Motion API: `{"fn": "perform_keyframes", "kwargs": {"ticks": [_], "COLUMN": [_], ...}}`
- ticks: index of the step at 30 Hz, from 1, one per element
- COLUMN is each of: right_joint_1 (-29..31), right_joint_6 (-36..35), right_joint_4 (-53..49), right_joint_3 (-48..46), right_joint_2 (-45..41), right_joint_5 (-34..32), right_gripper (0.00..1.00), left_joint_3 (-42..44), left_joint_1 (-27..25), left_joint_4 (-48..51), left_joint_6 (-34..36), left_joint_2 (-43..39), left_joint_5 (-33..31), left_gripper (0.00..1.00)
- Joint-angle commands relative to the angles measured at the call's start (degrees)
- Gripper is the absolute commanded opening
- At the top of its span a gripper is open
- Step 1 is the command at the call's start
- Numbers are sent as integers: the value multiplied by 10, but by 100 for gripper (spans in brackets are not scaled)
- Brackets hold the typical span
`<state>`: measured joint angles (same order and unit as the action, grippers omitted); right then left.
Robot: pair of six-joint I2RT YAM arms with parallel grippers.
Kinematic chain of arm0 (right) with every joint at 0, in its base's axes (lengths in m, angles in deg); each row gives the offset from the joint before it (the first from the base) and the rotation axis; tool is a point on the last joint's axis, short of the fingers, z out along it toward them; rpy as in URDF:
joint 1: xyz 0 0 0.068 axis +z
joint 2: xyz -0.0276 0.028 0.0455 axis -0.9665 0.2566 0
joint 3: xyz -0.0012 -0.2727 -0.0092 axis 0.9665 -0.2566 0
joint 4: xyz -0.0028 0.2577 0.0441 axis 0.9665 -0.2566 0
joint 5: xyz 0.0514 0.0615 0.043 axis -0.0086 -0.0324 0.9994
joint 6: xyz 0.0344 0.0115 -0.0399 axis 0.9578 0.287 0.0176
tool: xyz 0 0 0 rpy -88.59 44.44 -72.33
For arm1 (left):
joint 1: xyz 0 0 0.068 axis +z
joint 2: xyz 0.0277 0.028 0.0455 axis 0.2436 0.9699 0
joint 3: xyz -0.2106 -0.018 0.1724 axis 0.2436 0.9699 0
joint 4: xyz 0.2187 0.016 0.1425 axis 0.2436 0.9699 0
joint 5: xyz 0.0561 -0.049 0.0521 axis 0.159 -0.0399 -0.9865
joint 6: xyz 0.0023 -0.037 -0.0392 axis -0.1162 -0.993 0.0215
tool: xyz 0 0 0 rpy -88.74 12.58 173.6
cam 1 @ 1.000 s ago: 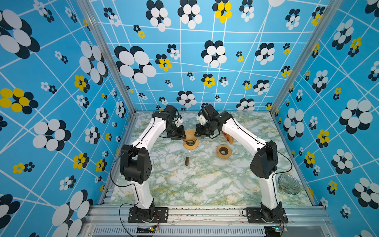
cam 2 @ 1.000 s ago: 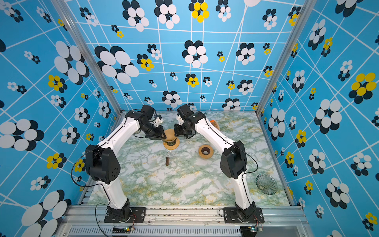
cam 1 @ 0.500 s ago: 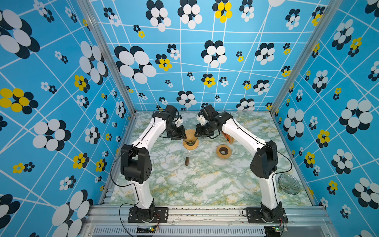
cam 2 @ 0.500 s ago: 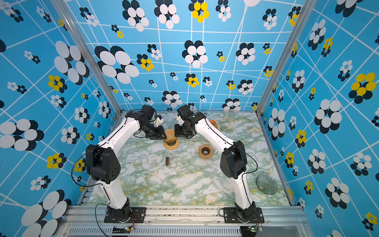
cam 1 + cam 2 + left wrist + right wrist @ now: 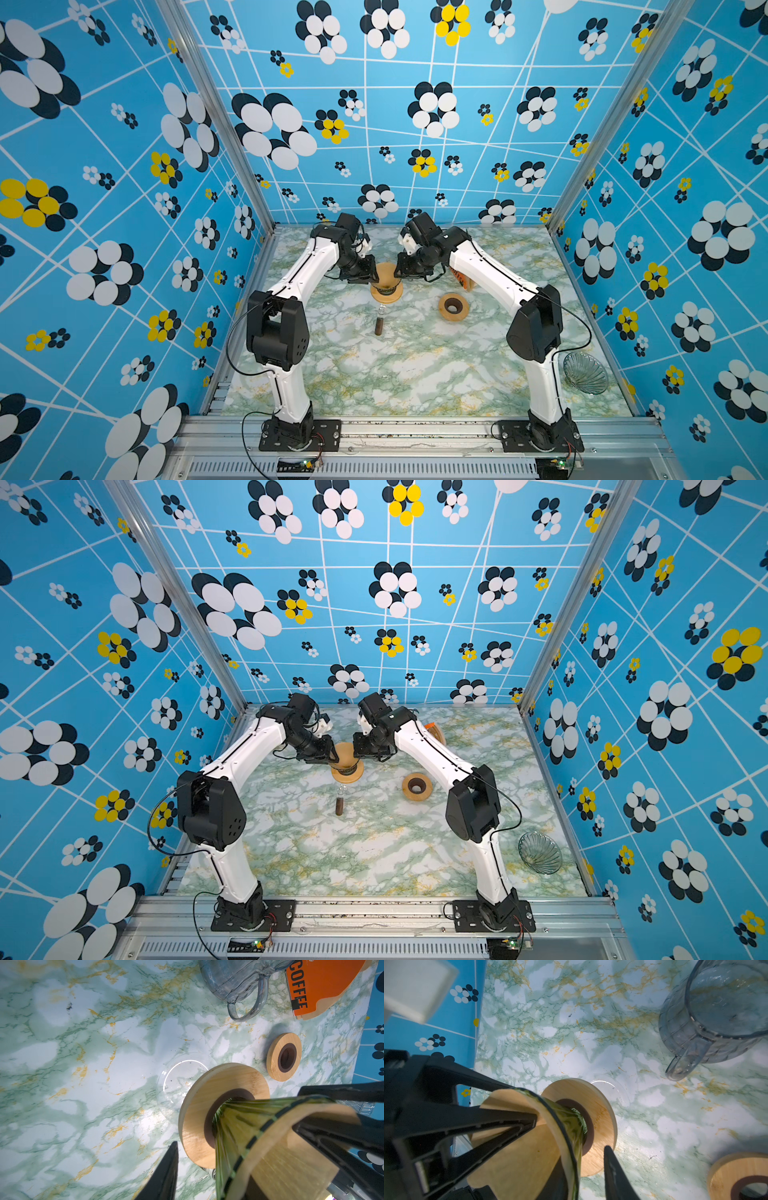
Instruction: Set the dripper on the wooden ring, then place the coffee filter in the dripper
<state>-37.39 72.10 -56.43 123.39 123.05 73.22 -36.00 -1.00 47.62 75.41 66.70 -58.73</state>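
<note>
The dripper (image 5: 386, 293), a green glass cone on a round wooden base, stands at the back middle of the table in both top views (image 5: 347, 776). The tan paper coffee filter (image 5: 384, 270) sits inside the cone (image 5: 291, 1157) (image 5: 519, 1157). My left gripper (image 5: 368, 272) is at the cone's left rim. It is open and straddles the wall; its outer finger (image 5: 166, 1172) stands clear of the glass. My right gripper (image 5: 405, 270) is at the right rim, also open, with its outer finger (image 5: 616, 1174) apart from the glass. Both inner fingers are mostly hidden inside the filter.
A second wooden ring (image 5: 453, 306) lies right of the dripper. A small vial (image 5: 379, 326) lies in front of it. An orange filter pack (image 5: 324, 982) and a glass pitcher (image 5: 716, 1012) are at the back. A ribbed glass cone (image 5: 584, 372) lies at the front right.
Both arms stay at the dripper's rim. The right gripper's jaws have spread a little.
</note>
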Motion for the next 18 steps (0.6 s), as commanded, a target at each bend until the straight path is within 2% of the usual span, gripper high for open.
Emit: {"fn": "perform_keyframes", "kwargs": {"ticks": [1, 18], "right_joint_1": [1, -2], "right_joint_6": [-7, -5], "right_joint_4": [-25, -18], "right_joint_3": [10, -1], "right_joint_2": [6, 0], "right_joint_5": [-15, -12], "right_gripper": [30, 30], "left_joint_3": [-20, -26], "left_joint_1": [-3, -4], "left_joint_4": [23, 27], "left_joint_6": [5, 5], "left_joint_2": [12, 13], "left_joint_5": [-5, -5], "left_gripper": [38, 39]}}
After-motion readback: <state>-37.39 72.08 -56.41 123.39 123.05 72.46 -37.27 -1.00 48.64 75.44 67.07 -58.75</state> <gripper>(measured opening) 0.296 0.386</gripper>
